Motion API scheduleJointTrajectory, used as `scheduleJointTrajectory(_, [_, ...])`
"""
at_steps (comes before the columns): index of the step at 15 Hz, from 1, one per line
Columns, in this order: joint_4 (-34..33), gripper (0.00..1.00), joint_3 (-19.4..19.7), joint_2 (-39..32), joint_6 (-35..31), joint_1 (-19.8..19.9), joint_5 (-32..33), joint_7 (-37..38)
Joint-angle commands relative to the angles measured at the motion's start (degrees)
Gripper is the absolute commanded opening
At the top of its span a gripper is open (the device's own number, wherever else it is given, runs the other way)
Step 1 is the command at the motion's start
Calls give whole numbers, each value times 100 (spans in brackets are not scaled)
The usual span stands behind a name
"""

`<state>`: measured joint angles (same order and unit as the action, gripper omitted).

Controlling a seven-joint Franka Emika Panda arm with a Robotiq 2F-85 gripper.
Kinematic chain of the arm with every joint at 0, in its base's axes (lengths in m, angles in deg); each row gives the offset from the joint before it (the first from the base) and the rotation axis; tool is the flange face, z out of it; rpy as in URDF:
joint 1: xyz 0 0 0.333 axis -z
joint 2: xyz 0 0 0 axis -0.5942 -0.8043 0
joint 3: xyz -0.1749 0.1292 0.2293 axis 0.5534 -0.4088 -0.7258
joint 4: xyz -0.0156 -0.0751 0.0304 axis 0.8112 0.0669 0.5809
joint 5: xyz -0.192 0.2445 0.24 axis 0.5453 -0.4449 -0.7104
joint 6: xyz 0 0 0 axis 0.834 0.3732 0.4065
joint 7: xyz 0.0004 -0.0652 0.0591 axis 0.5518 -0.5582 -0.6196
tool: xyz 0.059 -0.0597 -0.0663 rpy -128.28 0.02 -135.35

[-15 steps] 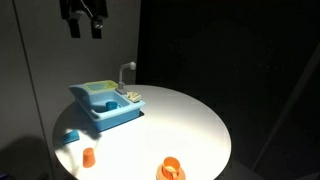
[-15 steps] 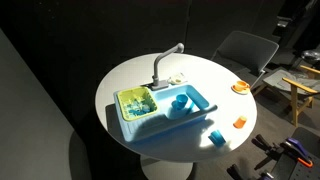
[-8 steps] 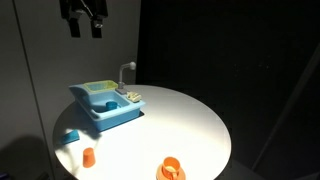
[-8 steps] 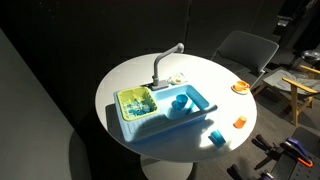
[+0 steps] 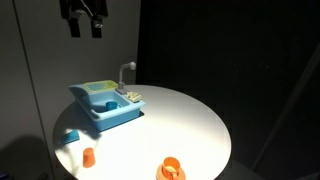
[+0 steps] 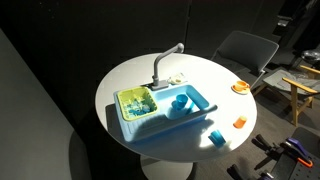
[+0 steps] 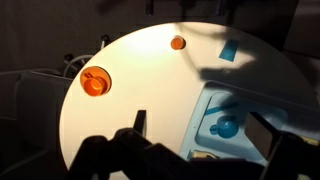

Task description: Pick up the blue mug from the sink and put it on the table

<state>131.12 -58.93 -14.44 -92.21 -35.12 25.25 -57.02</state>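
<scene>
Mug (image 6: 180,101) stands in the open basin of the sink (image 6: 196,113), beside the green rack (image 6: 135,102) and below the faucet (image 6: 168,60). My gripper (image 5: 85,30) hangs high over the table (image 5: 190,125), well apart from everything. Its fingers (image 7: 138,122) are spread and nothing is between them.

My main worry is the descent. The basin walls sit close around the mug, so a slightly off-centre approach could put a finger on the rim or against the faucet, not around the mug. The sink looks like light plastic, and I judge a nudge would slide it or tip it. The handle points left in the wrist view, and a grasp across it could twist the mug loose on the lift. The wrist view is heavily shadowed, which makes alignment harder. For the set-down, I'd avoid the orange cup (image 6: 239,122) and the tipped-over blue cup (image 6: 215,137).
</scene>
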Motion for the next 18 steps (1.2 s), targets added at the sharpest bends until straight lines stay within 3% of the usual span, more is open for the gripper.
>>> scheduleJointTrajectory(1, [-11, 100, 23, -4, 11, -31, 11, 12])
scheduleJointTrajectory(9, [-312, 100, 27, -463, -151, -131, -6, -199])
scheduleJointTrajectory(18, [-473, 100, -65, -1167, -984, -394, -56, -393])
